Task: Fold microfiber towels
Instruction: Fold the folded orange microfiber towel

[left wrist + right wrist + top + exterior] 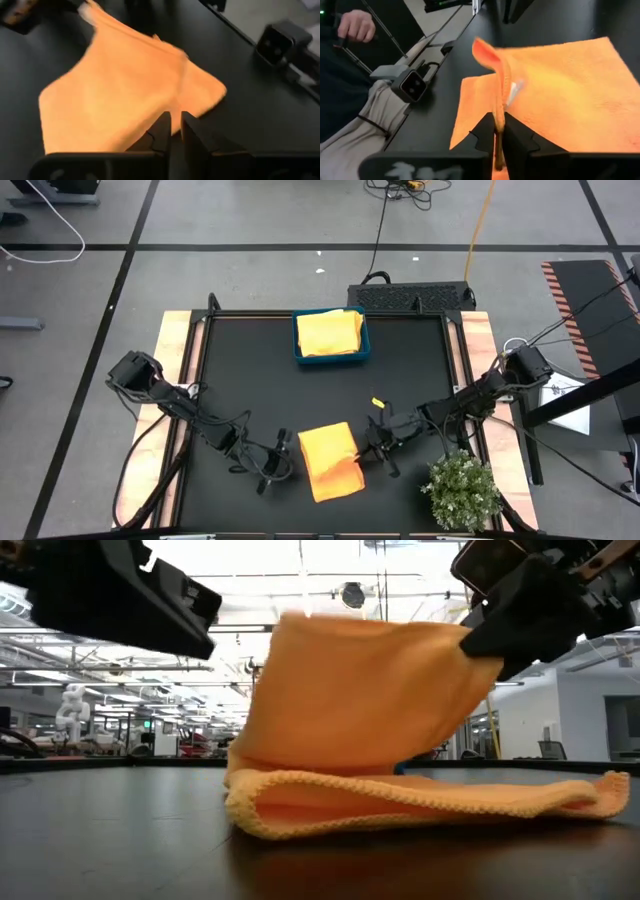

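High view: an orange towel [330, 461] lies on the black bench [250, 370], near the front edge, w/ both arms close to it. The left gripper [283, 450] sits just beside the towel's left edge, and the right gripper [368, 446] is at its right edge. A teal tray [331, 355] at the back of the bench has a yellow towel [329, 332] folded inside. A small green plant [463, 492] stands at the front right corner. Low view: the orange towel [380, 740] is partly lifted; its bottom part lies folded on the bench and the top part hangs up in the air, pulled up at one corner by the right gripper [480, 640]. Left wrist view: the left gripper's fingers [160, 132] are nearly pressed together w/ just a thin gap, and there is no cloth between them; the orange towel [125, 95] is just past the tips. Right wrist view: the right gripper's fingers [487, 132] are pinching a thin standing edge of the orange towel [560, 95], which spreads flat on the bench beyond. A person's hand [356, 26] and pale trousers [360, 130] show past the bench edge.
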### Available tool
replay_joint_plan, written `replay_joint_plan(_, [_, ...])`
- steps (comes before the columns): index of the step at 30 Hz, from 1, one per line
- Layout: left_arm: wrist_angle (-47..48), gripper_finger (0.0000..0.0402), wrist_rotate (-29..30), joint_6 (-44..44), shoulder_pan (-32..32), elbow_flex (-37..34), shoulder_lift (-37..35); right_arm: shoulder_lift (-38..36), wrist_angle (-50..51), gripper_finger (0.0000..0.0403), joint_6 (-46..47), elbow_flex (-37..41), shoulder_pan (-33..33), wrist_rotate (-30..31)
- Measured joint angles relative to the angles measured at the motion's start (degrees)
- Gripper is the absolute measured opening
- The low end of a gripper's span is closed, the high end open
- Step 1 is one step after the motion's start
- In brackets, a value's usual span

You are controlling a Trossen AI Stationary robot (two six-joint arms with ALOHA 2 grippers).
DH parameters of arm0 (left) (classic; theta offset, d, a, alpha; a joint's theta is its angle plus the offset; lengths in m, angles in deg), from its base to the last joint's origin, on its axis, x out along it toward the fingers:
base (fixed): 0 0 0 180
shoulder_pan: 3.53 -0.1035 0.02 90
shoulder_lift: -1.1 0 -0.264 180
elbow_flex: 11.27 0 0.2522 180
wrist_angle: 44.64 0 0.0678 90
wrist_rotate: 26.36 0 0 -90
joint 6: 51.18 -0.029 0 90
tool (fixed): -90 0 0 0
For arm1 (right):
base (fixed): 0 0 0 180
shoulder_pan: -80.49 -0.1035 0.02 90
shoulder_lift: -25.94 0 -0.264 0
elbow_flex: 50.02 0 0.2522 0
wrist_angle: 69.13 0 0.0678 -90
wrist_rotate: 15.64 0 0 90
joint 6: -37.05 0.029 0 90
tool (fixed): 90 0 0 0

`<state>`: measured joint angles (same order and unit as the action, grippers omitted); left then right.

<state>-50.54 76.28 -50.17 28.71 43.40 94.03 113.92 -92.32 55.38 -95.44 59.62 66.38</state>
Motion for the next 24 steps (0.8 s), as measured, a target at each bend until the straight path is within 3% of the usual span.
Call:
replay_joint_plan(6, [-0.19, 0.0084, 1.27, 1.59, -0.13, 0.02, -0.03, -0.02, 0.05, 0.0052, -0.46, 0.0, -2.34, -3.23])
replay_joint_plan(12, [0.29, 0.0094, 3.43, 2.14, -1.39, 0.02, -0.03, -0.02, -0.01, 0.0088, 1.45, 0.0, -4.72, -7.3])
replay_joint_plan(18, [3.1, 0.0093, 4.47, 6.53, -3.8, 0.02, -0.03, -0.02, 1.92, 0.011, 0.54, 0.0, -3.03, 4.2])
replay_joint_plan(24, [3.31, 0.0093, 4.98, 2.49, -2.09, 0.02, 0.45, 0.0, 4.82, 0.0116, 0.52, 0.02, 0.7, 6.51])
